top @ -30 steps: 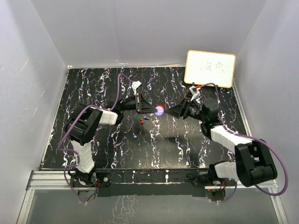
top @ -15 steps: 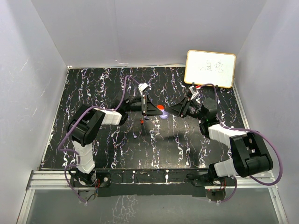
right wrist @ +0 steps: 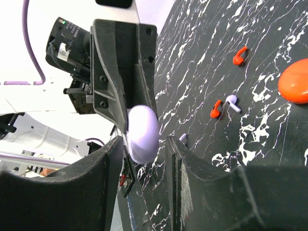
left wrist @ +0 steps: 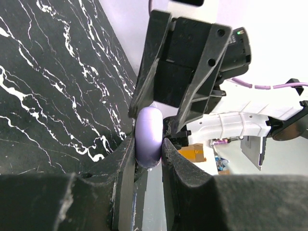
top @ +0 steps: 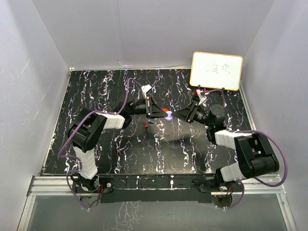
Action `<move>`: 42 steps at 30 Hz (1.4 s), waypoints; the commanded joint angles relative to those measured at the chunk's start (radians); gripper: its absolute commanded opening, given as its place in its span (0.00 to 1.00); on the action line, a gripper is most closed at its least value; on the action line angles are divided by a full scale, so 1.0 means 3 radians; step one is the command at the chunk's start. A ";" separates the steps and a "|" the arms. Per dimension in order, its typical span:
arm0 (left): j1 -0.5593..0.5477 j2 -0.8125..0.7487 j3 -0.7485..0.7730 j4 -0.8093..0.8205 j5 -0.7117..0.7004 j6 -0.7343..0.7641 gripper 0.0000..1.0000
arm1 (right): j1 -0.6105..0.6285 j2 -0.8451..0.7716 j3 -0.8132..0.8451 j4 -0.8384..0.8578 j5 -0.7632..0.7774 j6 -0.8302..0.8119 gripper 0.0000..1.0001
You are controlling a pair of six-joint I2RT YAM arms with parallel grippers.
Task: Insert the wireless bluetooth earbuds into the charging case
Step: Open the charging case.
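My left gripper (left wrist: 148,147) is shut on the pale purple charging case (left wrist: 147,136), holding it edge-on above the black marbled table. Facing it, my right gripper (right wrist: 145,140) is open with its fingers either side of the same case (right wrist: 142,128); a gap shows at its right finger. From above, the two grippers (top: 158,112) (top: 177,115) meet mid-table at the purple case (top: 169,117). Two red earbuds (right wrist: 239,55) (right wrist: 216,109) and two pale purple earbuds (right wrist: 232,102) (right wrist: 183,137) lie loose on the table. A red case (right wrist: 294,82) lies closed beside them.
A white board (top: 216,70) leans at the back right corner. Grey walls enclose the table (top: 96,91) on three sides. Seen from above, the loose earbuds (top: 146,125) lie just under and in front of the left arm's wrist.
The left gripper carried the purple case a little rightwards and the right arm's forearm swung in closer. The two grippers now stand tip to tip around the case.
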 commanded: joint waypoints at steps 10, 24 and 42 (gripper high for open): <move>-0.0035 -0.0273 0.0009 0.0053 -0.0130 -0.0001 0.00 | -0.0004 0.0234 -0.0085 0.0918 -0.0135 0.0410 0.35; -0.0049 -0.0288 -0.0032 0.0008 -0.0158 0.0017 0.00 | -0.0009 0.0449 -0.0075 0.1290 -0.0122 0.0606 0.34; -0.0131 -0.0555 -0.0334 -0.0097 -0.0799 -0.0152 0.00 | -0.0045 0.0977 -0.0070 0.2227 0.0011 0.1281 0.31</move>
